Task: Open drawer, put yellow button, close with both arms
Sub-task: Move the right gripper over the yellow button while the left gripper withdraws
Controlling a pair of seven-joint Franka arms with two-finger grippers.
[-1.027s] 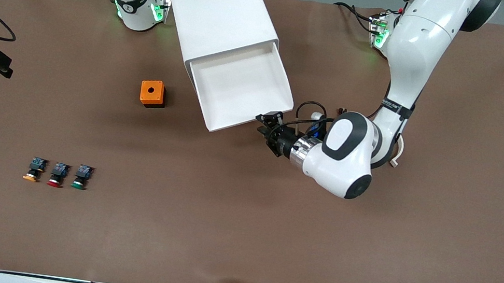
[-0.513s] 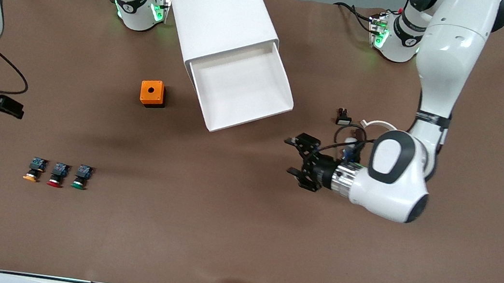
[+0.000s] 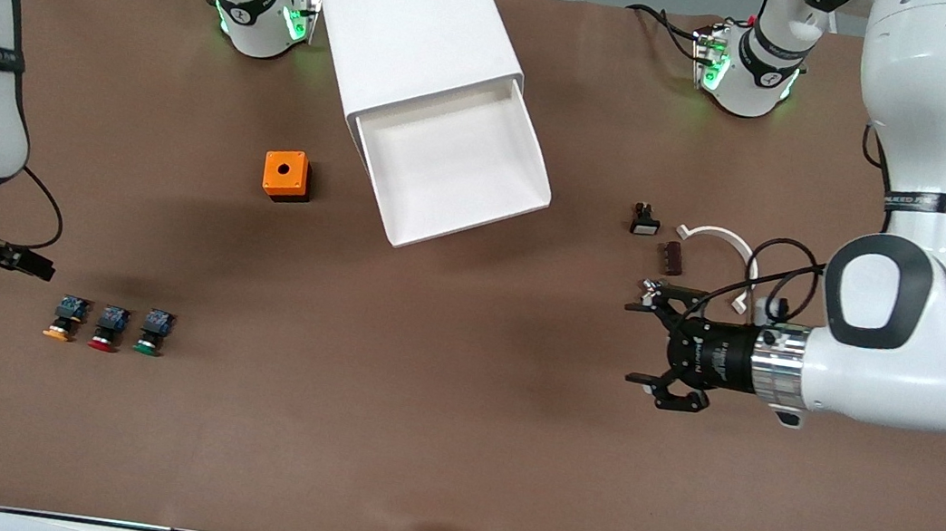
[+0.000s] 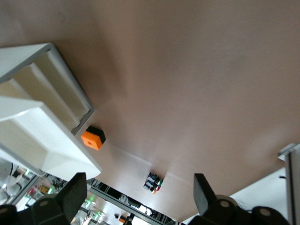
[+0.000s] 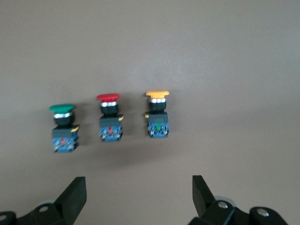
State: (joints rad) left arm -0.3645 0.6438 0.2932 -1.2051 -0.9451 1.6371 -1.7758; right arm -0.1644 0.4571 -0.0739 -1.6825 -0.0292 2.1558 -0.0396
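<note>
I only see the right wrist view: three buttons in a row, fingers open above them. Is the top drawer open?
Observer: Yes. The drawer stands pulled out of the cabinet, and nothing lies in it.
Operator: Where is the left gripper?
Observer: The left gripper hangs open over bare table toward the left arm's end, holding nothing.
Operator: Which end of the row has the yellow one?
Observer: The yellow button sits at the row's end toward the right arm's end of the table.
</note>
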